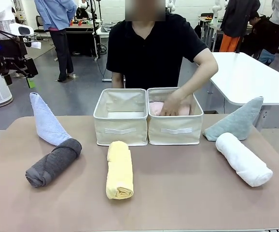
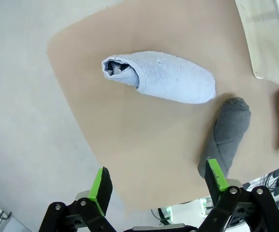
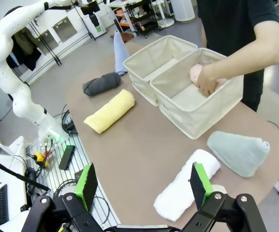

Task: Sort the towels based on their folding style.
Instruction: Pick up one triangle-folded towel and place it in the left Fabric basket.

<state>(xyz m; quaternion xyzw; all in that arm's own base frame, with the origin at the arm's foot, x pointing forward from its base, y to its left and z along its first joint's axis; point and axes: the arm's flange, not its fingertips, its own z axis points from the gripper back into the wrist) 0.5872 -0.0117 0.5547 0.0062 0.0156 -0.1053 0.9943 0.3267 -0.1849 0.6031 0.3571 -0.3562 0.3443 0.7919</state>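
Front view first: you had two baskets side by side mid-table, the left basket touching the right basket. The person's hand was down inside the right basket, on the pink towel. At six o'clock from the baskets, the yellow roll lay end-on toward you. At eight o'clock lay the dark grey roll, and right beside its far end the light blue cone leaned at nine o'clock. At three o'clock lay the grey-blue cone, its tip toward one o'clock, with the white roll just beside it at four. Your left arm hung off the table at ten o'clock.

Over to the left wrist view: your left gripper hung high above the table's corner, jaws spread wide, nothing between them. The light blue cone lay at twelve o'clock, its open end toward nine. The dark grey roll sat at two o'clock near the cone's tip, and the yellow roll peeked in at the three o'clock edge.

Right wrist view: your right gripper was wide apart too, and empty, above the table edge. The white roll lay just beyond its fingers at one o'clock, the grey-blue cone at two. The hand pressed the pink towel in the nearer basket at twelve o'clock, and the yellow roll lay at ten.
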